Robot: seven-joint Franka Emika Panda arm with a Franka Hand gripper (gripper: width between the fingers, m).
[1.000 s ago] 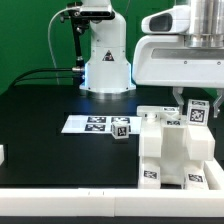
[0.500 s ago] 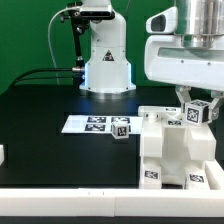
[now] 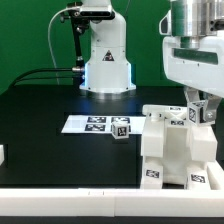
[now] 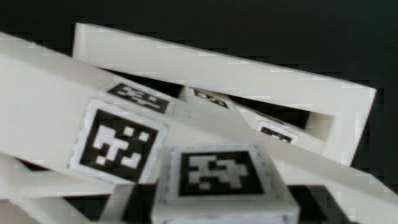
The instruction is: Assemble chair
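The partly built chair [image 3: 175, 150] of white blocky pieces with black-and-white tags stands at the front of the exterior view's right. My gripper [image 3: 202, 112] hangs just above its far right top and is shut on a small white tagged block [image 3: 199, 113]. In the wrist view the block [image 4: 221, 178] sits between my dark fingers [image 4: 150, 196], with the chair's slanted bars and tags [image 4: 128, 140] close below. Another small tagged chair piece [image 3: 121, 127] stands on the black table beside the chair.
The marker board [image 3: 88, 124] lies flat on the table mid-scene. The robot base [image 3: 106, 60] stands at the back. A white piece [image 3: 2, 155] shows at the exterior view's left edge. A white ledge [image 3: 70, 205] runs along the front.
The hand has turned about its vertical axis and shifted slightly toward the exterior view's right, still holding the small block above the chair. The chair has shifted slightly to the right.
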